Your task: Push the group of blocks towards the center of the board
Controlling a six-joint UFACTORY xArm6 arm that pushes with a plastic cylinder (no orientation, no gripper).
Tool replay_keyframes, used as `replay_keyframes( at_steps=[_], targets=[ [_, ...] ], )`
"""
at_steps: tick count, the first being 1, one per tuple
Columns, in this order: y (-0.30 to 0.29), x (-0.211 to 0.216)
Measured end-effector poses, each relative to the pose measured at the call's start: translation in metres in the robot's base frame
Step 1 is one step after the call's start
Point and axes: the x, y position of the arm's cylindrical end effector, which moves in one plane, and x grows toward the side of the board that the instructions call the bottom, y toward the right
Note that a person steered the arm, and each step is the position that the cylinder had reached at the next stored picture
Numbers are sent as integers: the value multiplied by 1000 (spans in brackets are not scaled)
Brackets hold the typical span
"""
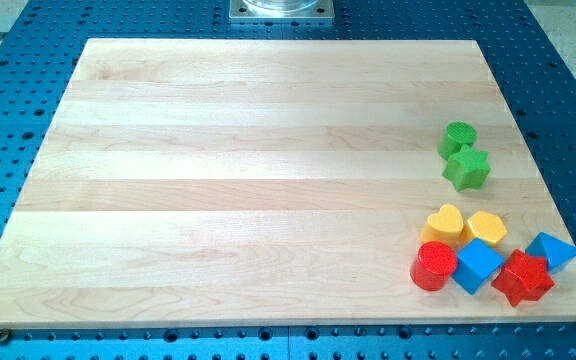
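A wooden board (pixel 268 170) fills the view. At its right edge a green cylinder (pixel 458 137) touches a green star (pixel 467 168) just below it. In the bottom right corner lies a tight cluster: a yellow heart (pixel 446 223), a yellow hexagon (pixel 486 227), a red cylinder (pixel 434 266), a blue cube (pixel 478 265), a red star (pixel 523 277) and a blue triangle (pixel 552 250). My tip does not show in the view.
A blue perforated table (pixel 8 150) surrounds the board. A grey metal mount (pixel 282 10) sits at the view's top, past the board's far edge.
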Motion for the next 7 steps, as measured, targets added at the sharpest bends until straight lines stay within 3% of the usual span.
replay_keyframes(
  at_steps=[1, 2, 7],
  targets=[
    [-18, 41],
    [-52, 42],
    [-158, 8]
  ],
)
